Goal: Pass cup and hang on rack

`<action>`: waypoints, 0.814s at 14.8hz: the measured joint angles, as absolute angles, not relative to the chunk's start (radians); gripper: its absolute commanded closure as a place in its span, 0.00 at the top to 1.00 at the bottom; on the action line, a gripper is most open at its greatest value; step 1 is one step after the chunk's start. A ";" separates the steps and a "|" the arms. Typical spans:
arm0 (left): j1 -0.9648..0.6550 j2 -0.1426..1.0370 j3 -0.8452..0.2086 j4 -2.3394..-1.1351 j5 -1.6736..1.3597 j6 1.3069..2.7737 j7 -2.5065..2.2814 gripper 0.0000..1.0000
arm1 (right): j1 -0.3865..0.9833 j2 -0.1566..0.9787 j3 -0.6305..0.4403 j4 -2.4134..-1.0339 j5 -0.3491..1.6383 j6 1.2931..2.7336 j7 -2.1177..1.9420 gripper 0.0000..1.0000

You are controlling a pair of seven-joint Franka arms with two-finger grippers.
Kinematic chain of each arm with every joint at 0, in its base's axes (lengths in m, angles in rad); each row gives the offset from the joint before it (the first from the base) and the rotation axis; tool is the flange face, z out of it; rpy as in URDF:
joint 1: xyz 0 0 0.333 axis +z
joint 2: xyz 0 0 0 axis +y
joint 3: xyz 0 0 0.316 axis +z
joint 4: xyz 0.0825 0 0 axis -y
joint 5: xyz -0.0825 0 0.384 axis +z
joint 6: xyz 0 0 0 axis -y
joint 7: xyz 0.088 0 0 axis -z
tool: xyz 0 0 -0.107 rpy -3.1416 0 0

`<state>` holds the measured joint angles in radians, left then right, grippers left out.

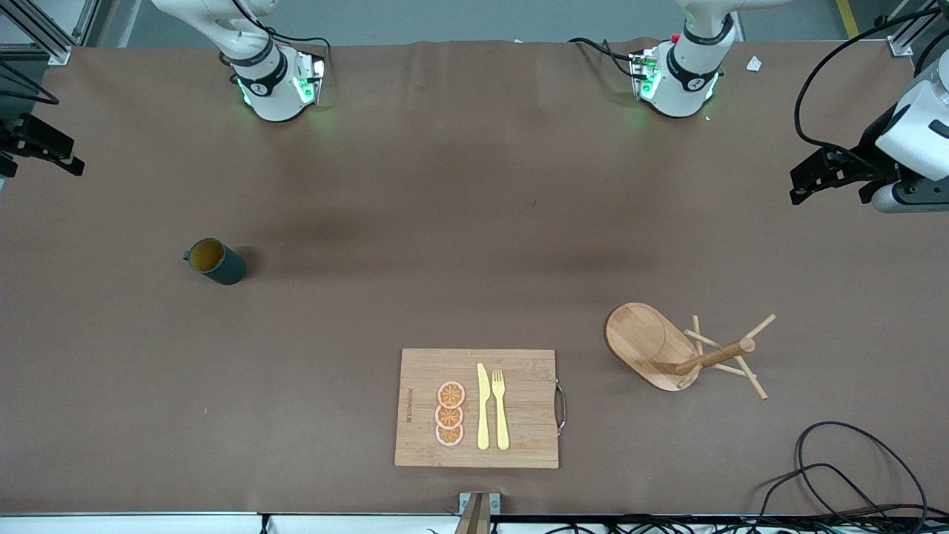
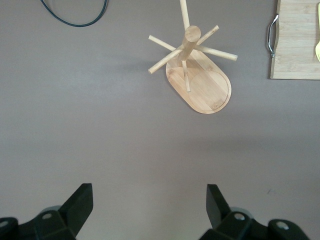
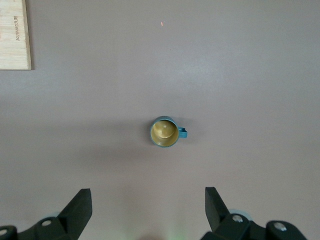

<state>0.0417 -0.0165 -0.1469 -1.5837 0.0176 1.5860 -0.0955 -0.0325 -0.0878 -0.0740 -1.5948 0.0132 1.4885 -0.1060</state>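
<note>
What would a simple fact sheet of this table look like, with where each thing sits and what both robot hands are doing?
cup: upright on the table, toward the right arm's end, untouched
rack: upright, toward the left arm's end, pegs bare
cutting board: nearest the front camera, between cup and rack
on the board: knife, fork, three orange slices
left gripper: open, high above the table near the rack, waiting
right gripper: open, high above the cup
task stage: not yet begun
</note>
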 measured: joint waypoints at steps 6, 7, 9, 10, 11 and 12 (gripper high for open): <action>0.042 -0.017 -0.147 -1.583 0.018 1.586 -0.096 1.00 | -0.033 -0.083 -0.074 -1.599 0.013 1.488 -0.106 1.00; 0.042 -0.016 -0.147 -1.583 0.018 1.586 -0.096 1.00 | -0.033 -0.075 -0.074 -1.601 0.013 1.489 -0.106 1.00; 0.042 -0.016 -0.147 -1.583 0.018 1.586 -0.096 1.00 | -0.035 -0.030 -0.076 -1.604 0.013 1.500 -0.106 1.00; 0.042 -0.016 -0.147 -1.582 0.018 1.586 -0.096 1.00 | -0.040 0.007 -0.077 -1.602 0.013 1.512 -0.106 1.00; 0.042 -0.016 -0.147 -1.582 0.018 1.586 -0.096 1.00 | -0.050 0.049 -0.078 -1.597 0.013 1.528 -0.106 1.00; 0.042 -0.016 -0.147 -1.582 0.018 1.586 -0.096 1.00 | -0.064 0.090 -0.079 -1.588 0.013 1.549 -0.113 1.00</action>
